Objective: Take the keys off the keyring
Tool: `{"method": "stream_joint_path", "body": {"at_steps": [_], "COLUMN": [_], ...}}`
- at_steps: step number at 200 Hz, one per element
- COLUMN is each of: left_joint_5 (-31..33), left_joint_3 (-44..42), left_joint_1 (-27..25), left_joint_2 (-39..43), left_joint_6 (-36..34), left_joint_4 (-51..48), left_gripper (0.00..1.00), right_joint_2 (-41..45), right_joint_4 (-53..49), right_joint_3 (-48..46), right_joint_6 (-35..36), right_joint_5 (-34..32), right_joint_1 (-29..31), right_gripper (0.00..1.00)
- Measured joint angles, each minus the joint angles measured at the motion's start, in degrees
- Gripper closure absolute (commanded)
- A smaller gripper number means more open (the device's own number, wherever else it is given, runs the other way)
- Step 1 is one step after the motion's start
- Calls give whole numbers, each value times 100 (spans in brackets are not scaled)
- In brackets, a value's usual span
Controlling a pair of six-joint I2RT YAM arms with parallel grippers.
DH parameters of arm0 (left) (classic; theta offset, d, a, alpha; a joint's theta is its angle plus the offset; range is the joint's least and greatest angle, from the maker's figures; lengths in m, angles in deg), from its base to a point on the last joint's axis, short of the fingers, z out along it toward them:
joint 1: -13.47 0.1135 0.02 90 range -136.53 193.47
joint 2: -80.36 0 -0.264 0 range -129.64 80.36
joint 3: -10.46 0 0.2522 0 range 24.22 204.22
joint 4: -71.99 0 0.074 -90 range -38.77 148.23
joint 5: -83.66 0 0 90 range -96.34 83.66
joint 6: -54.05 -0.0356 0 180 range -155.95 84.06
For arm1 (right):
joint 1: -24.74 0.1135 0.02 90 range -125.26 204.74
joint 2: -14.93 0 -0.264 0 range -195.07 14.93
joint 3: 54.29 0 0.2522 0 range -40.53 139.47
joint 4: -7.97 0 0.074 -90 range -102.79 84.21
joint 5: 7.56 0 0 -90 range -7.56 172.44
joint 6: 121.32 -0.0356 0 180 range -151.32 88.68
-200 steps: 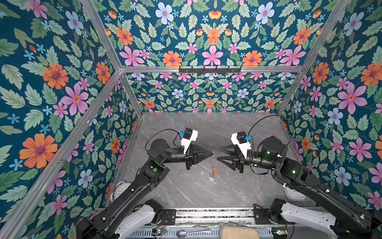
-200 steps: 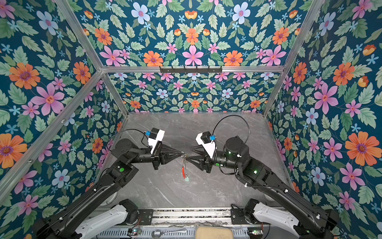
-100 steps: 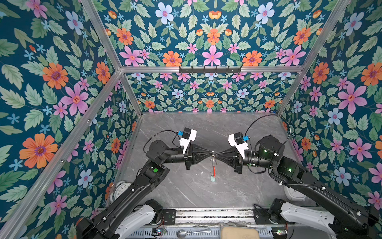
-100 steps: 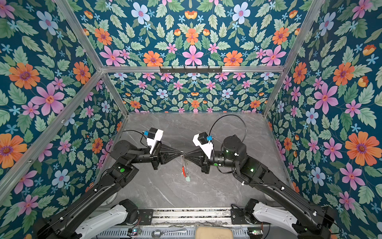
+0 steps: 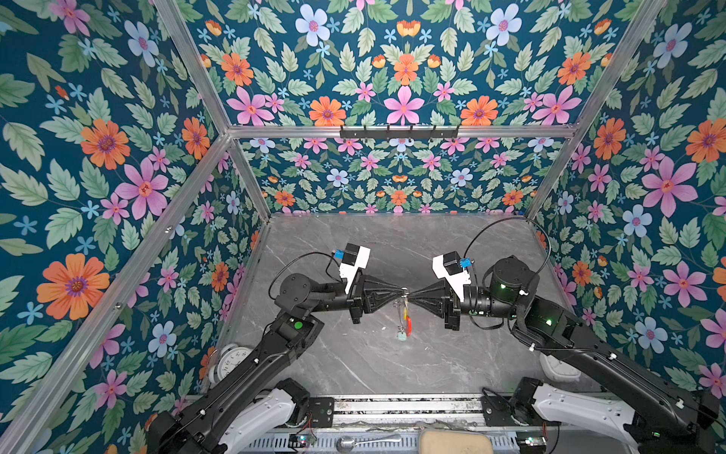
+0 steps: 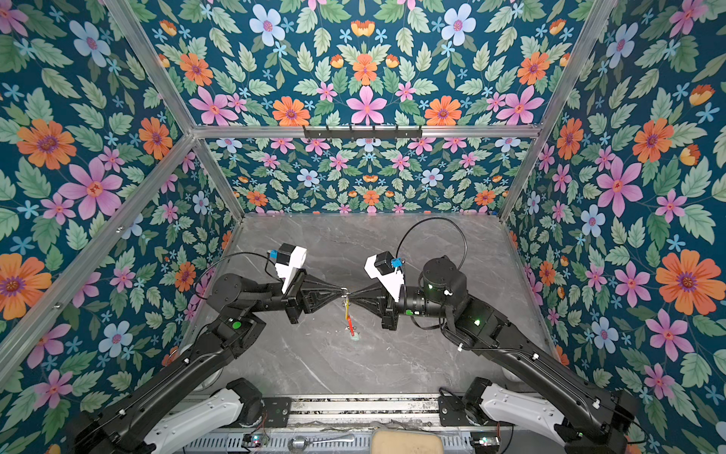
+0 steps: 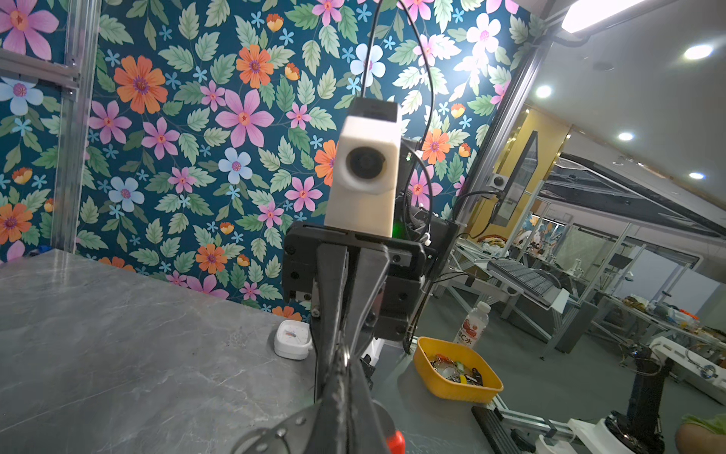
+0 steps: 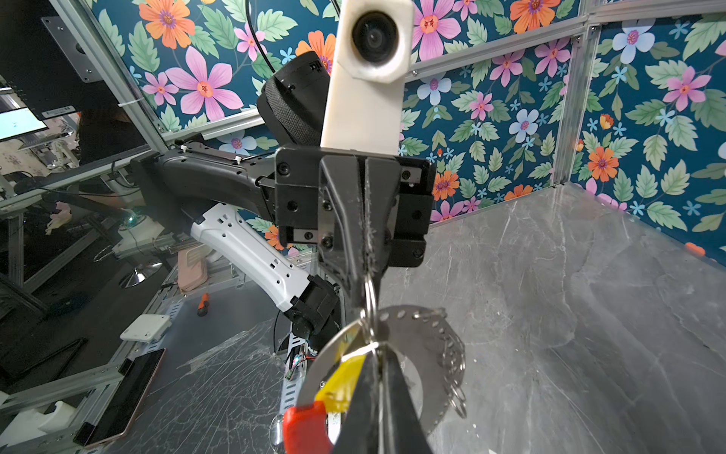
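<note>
Under both pincers: grey marble table [image 5: 353, 365], seen whole in both top views.

Left pincer [image 5: 400, 291]: clenched, tips nipping a wire loop at the top of the keyring [image 8: 426, 346].

Right pincer [image 5: 411, 293]: clenched, meeting the left pincer tip to tip. It is closed on the bunch where the yellow tag [image 8: 345, 379] joins. Whether key or ring lies between its tips cannot be told, as its own fingers cover the spot.

Yellow tub [image 7: 451, 387]: beyond the right pincer, off the table. It holds a jumble [image 7: 451, 367] of metal rings and coloured tags, too small to sort.

Bottle [image 7: 471, 324]: clear, red label, upright, just behind the tub.

White box [image 7: 292, 340]: square, behind the right pincer at the table's edge.

Keyring: flat grey curved band with holes along its edge and a red sleeve [image 8: 304, 428]. It hangs below the joined tips, clear of the table. Its lower part is cut off in the right wrist view, and only an arc shows in the left wrist view.

Keys [image 5: 403, 318]: both on the keyring, below the tips. One carries the yellow tag and one a pale mint tag [image 5: 401, 336], the lowest piece. The blades are hard to make out.

Small split rings [image 8: 455, 367]: strung along the band's edge, on the far side from the red sleeve.
</note>
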Motion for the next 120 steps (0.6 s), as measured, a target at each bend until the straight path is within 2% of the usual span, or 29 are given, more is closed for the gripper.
{"method": "stream_joint_path", "body": {"at_steps": [97,120], "left_joint_5": [22,68], "left_joint_3": [-234,-273], "left_joint_1": [4,4], "left_joint_2": [-118,-74], "left_joint_6": [699,710], "left_joint_4": [1296,1303], "left_gripper": [100,100], "right_joint_2": [-155,-42], "right_joint_4": [190,87], "right_joint_3": [-175,-85], "right_joint_6": [-326,-339], "right_joint_5": [-138,-142], "right_joint_1": [0,0], "right_gripper": [100,65]}}
